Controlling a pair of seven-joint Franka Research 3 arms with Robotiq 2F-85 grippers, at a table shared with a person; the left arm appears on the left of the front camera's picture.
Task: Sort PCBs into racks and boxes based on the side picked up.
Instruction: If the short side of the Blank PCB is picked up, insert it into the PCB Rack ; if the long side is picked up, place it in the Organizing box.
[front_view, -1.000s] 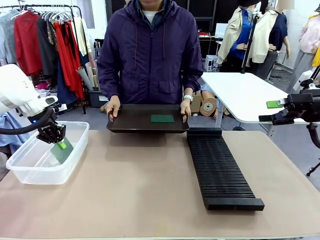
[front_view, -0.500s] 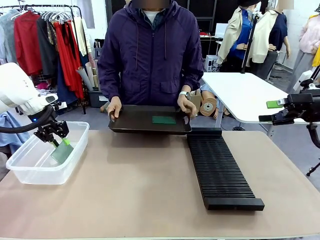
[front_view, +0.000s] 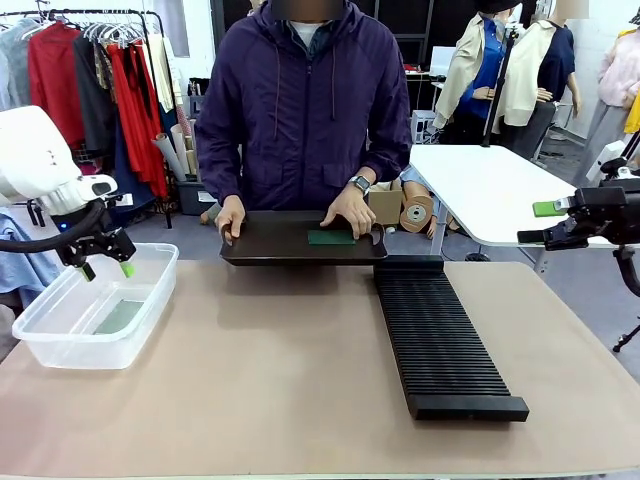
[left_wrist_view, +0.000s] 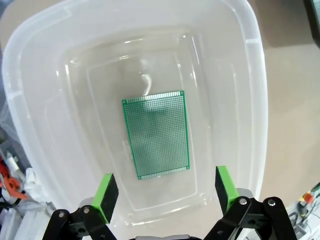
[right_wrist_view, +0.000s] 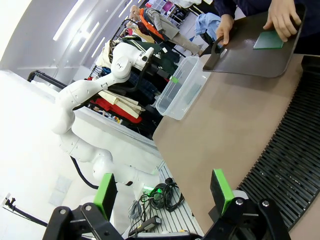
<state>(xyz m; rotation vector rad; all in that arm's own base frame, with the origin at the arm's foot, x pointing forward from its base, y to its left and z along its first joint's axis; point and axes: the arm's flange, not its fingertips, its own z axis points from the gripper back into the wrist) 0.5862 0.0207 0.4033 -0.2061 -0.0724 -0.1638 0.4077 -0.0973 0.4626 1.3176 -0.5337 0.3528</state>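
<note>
Bench layout:
- Tub sits at the left end, and one PCB lies flat on its floor.
- Left gripper hangs over the tub, above that PCB and clear of it.
- Slotted rack is right of centre, running front to back.
- Tray is at the far edge, just left of the rack's far end. The person's hand grips its left rim.
- A second PCB lies on the tray with the other hand touching its far edge.
- Right gripper is past the bench's right side, well apart from the rack.
</note>
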